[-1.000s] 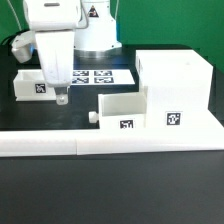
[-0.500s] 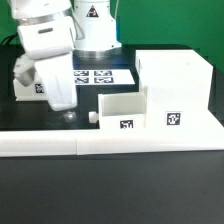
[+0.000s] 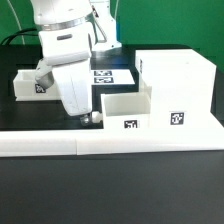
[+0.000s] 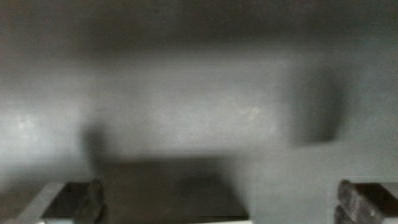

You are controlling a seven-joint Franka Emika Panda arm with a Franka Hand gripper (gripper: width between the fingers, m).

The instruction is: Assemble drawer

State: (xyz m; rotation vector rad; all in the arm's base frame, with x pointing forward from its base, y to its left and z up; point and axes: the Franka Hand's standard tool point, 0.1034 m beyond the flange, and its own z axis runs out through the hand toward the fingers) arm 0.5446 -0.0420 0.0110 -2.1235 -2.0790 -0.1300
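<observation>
Drawer box [image 3: 128,104] just beside end effector [image 3: 86,119], on exterior view's right; jaws apart.

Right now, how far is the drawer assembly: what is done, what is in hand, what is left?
Done: little visible; the large case stands at the exterior view's right, with the nearer box partly in it and the far box outside. In hand: nothing; the end effector is open, low beside the nearer box. Left: probably that box and the far box go into the case.
</observation>
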